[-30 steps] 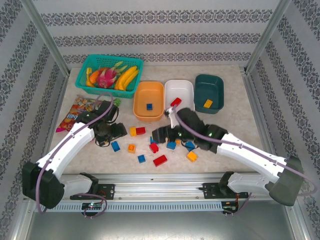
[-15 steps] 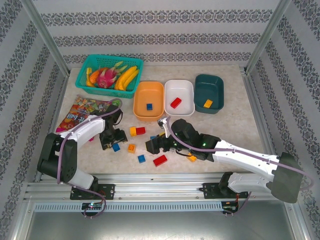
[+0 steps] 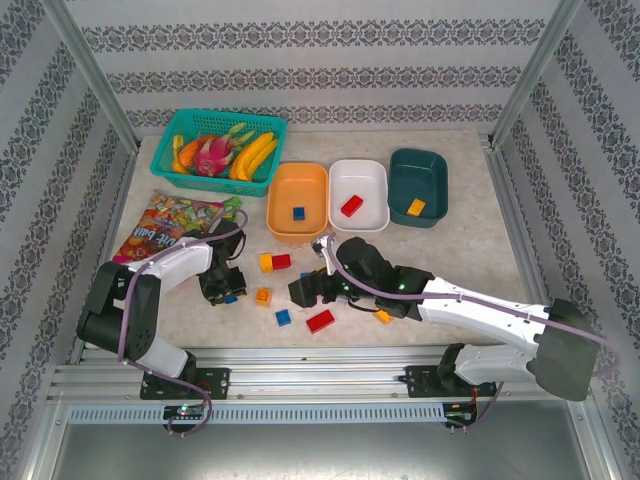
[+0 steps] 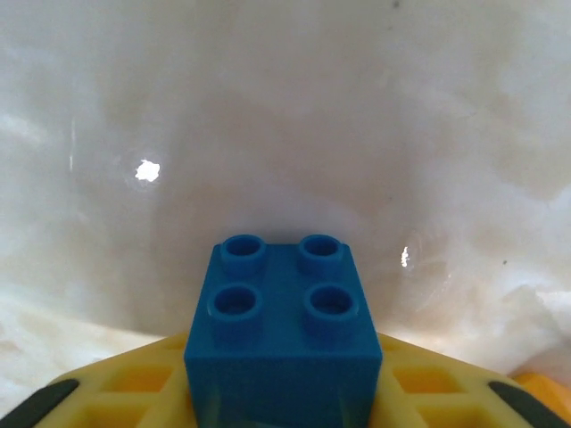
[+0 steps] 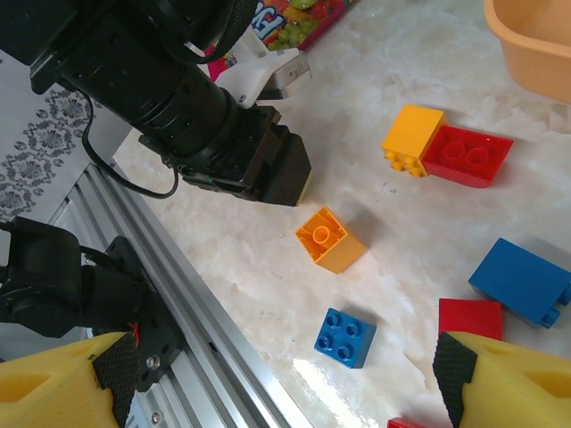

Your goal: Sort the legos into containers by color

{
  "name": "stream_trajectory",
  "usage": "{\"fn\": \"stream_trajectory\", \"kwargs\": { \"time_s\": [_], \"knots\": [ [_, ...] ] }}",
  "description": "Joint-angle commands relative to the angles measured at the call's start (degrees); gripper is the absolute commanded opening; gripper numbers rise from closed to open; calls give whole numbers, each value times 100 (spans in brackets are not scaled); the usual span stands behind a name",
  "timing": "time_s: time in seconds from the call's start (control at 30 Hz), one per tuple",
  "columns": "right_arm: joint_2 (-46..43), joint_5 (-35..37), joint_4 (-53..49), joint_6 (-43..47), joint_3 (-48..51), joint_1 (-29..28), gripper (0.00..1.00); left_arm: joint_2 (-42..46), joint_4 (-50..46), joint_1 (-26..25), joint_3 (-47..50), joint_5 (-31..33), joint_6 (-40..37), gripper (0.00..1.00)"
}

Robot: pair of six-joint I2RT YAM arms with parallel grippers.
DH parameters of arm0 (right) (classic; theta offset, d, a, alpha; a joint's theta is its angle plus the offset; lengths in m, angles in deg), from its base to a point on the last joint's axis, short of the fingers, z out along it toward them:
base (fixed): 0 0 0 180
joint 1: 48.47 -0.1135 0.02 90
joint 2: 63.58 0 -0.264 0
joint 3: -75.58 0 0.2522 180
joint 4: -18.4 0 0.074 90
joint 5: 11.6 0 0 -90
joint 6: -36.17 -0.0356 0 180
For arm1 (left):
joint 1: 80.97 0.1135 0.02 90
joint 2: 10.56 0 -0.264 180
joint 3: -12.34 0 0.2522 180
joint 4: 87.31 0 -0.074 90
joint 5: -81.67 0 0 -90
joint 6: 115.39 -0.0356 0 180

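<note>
Fruit basket (image 3: 166, 146) far-left; snack bag (image 3: 152, 234) nearer.

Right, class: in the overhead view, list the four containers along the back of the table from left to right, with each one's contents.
From the left: teal mesh basket holding fruit → orange tray holding a blue brick → white tray holding a red brick → dark teal tray holding an orange brick.

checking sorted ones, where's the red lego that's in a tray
Top view: the red lego lies in the white tray, the middle one, between the orange tray and the teal tray.
</note>
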Motion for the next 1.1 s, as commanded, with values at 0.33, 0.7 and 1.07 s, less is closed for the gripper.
{"fn": "stream_trajectory", "kwargs": {
  "time_s": [0.33, 0.7, 1.07],
  "knots": [
    [-765, 1512, -406, -94, -339, 575, 86, 294, -657, -438, -1838, 299, -381, 24],
    [-955, 1847, -596, -860, -555, 2048, 86, -1668, -1150, -1059, -4704, 469, -996, 24],
    [-877, 1662, -619, -1466, -460, 2540, 86, -3642, -1678, -1106, -6324, 905, -1114, 25]
  ]
}}
